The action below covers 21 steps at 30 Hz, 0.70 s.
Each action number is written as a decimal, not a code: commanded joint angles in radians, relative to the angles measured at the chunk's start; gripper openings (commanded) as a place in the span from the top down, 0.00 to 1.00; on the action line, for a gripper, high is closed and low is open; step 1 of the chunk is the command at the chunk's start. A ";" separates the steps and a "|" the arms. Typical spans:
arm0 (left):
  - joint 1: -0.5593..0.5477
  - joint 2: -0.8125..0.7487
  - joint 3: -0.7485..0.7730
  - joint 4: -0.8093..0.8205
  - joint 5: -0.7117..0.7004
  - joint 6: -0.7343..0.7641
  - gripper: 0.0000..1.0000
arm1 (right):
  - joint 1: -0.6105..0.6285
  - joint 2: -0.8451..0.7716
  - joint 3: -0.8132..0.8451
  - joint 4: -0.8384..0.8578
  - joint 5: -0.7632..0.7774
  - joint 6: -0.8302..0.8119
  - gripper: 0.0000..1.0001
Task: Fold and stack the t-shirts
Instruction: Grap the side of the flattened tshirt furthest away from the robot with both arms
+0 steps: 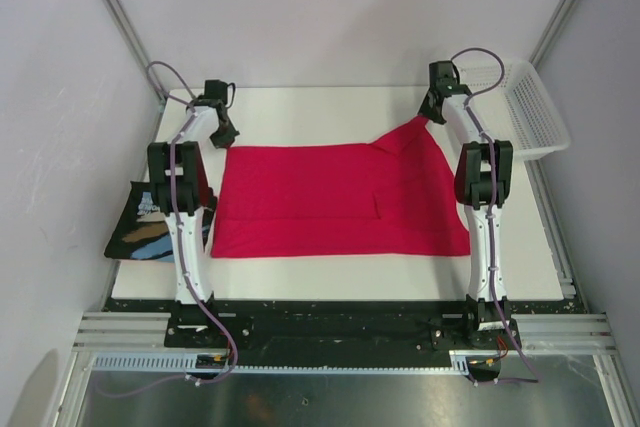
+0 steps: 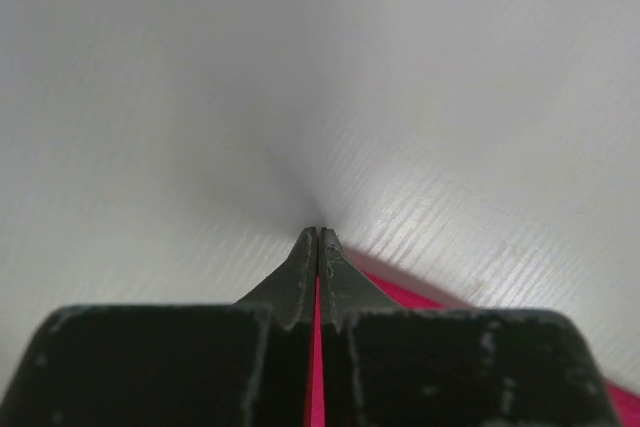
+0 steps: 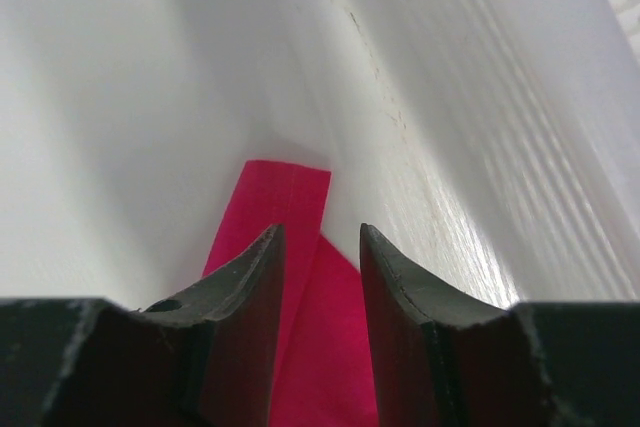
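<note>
Pinching the far left corner of the crimson t-shirt [image 1: 330, 202], the left pincer [image 2: 318, 239] is closed tight, with a sliver of crimson caught in the seam between its fingers; this anchors one end of the far hem. The right pincer [image 3: 322, 237] stands with jaws part-way apart, astride the shirt's far right tip. Cloth lies between them but is not visibly nipped. A matching hold is probably intended, so that both far corners can travel together. Outward, the shirt lies across the middle of the desk [image 1: 320, 107], partly folded. The black printed t-shirt [image 1: 150, 232] waits at the desk's left edge, partly overhanging, well apart from the work. A white mesh basket [image 1: 535, 112] sits off the far right corner, uninvolved.
</note>
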 commanded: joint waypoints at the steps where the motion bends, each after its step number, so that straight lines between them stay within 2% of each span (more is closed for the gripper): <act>1: 0.024 -0.061 -0.008 0.002 -0.010 0.036 1.00 | 0.012 0.044 0.097 0.012 0.023 0.013 0.60; 15: 0.027 -0.046 0.007 0.005 0.018 0.032 1.00 | 0.029 0.113 0.141 0.020 -0.006 0.032 0.61; 21: 0.028 -0.044 0.011 0.005 0.025 0.031 1.00 | 0.028 0.119 0.124 0.015 0.008 0.033 0.70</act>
